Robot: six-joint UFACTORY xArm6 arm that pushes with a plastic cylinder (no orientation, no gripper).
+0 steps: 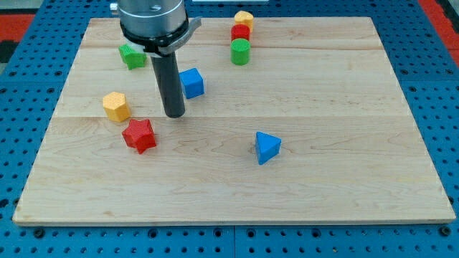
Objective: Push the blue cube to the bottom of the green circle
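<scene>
The camera view looks down at an angle on a pale wooden table [301,186] made of joined planks, lying on a blue perforated base [430,29]. The arm carries no fingers, so there is no opening or grasp to report: it ends in a straight dark rod hanging from a round grey and black mount [152,20] at the view's top.

My tip [174,115] sits on the wood left of centre. The small blue cube [191,82] lies just to the view's right of the rod and a little above the tip, very near the rod's side; whether they touch cannot be told.

The green cylinder-shaped circle block [240,51] stands further toward the view's top right, well apart from the blue cube. A red round block [240,32] lies touching it directly above, and a yellow block [244,18] sits above that, the three forming a short column near the table's top edge.

At the view's left, a green star-like block [132,55] lies beside the mount. Below it a yellow hexagonal block [115,106] sits left of the rod, and a red star-shaped block [139,135] lies just beneath, to the lower left of my tip. A blue triangular block [267,147] rests alone to the right of centre.
</scene>
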